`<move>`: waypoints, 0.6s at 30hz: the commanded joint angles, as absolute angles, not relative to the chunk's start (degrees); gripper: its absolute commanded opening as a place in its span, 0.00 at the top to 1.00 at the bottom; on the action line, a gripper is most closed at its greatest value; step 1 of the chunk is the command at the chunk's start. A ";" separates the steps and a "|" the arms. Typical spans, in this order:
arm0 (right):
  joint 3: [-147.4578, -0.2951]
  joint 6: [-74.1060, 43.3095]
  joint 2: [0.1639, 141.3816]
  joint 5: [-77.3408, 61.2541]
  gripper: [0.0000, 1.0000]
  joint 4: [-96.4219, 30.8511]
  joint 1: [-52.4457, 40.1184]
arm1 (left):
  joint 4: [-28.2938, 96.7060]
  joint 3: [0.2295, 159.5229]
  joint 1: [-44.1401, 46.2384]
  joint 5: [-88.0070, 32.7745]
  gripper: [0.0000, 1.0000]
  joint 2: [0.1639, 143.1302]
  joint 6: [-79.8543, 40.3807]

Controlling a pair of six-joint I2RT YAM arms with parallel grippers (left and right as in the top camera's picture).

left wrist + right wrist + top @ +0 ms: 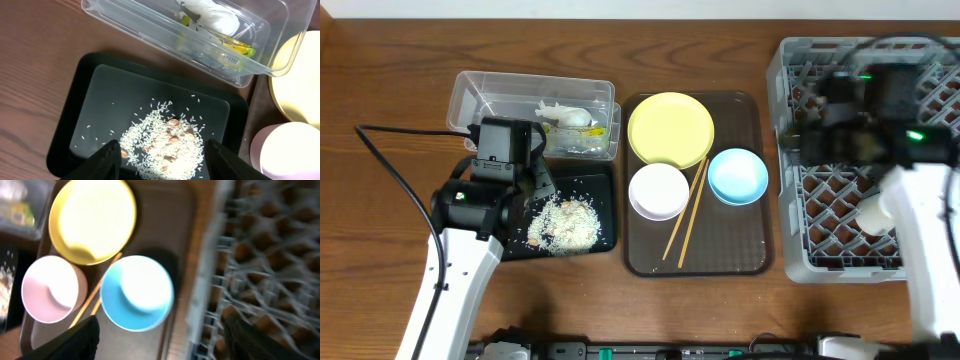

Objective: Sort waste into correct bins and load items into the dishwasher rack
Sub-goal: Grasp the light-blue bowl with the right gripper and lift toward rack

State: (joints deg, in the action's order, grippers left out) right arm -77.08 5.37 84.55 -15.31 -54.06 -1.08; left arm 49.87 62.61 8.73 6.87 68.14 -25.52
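Chopsticks diagonal across brown tray

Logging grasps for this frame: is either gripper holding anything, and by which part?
Nothing is held. The left gripper is open above the rice; the right gripper is open and empty too.

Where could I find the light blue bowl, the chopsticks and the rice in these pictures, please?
light blue bowl (pixel 737 176), overhead view, centre of its inside
chopsticks (pixel 687 210), overhead view, about halfway along the pair
rice (pixel 165 140), left wrist view, middle of the heap
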 commanded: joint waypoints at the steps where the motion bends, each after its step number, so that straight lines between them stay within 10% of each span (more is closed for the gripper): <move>1: -76.31 5.19 89.17 -12.97 0.28 -53.08 -5.04 | 50.15 62.74 8.54 8.38 0.43 68.49 -25.82; 18: -76.31 -2.76 109.47 -1.72 0.40 -47.33 -11.40 | 50.11 62.70 8.54 8.19 0.43 68.49 -25.80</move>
